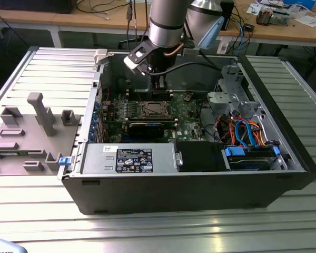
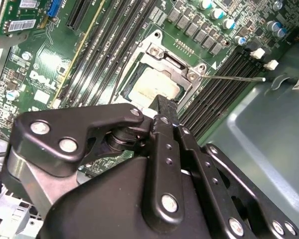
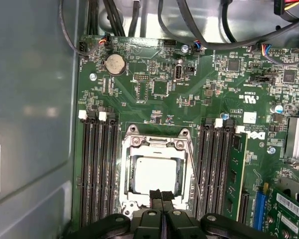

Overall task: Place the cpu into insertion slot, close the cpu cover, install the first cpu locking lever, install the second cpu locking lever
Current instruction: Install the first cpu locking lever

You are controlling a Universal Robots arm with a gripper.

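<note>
Cpu lies flat in the insertion slot on the green motherboard, silver-grey top facing up. The cpu cover is down over it, and the chip shows through the cover's square window in both wrist views. A thin wire locking lever runs out from the cover's corner across the black memory slots. Whether it is latched, I cannot tell.

Gripper hangs directly over the socket's edge with its two fingertips pressed together and nothing between them. In the second wrist view the closed tip meets the cover's rim beside the window. Actual contact cannot be confirmed.

In the exterior view the arm reaches down into the open computer case, which sits on a slatted metal table. A round coin battery sits on the board, well apart from the socket.
</note>
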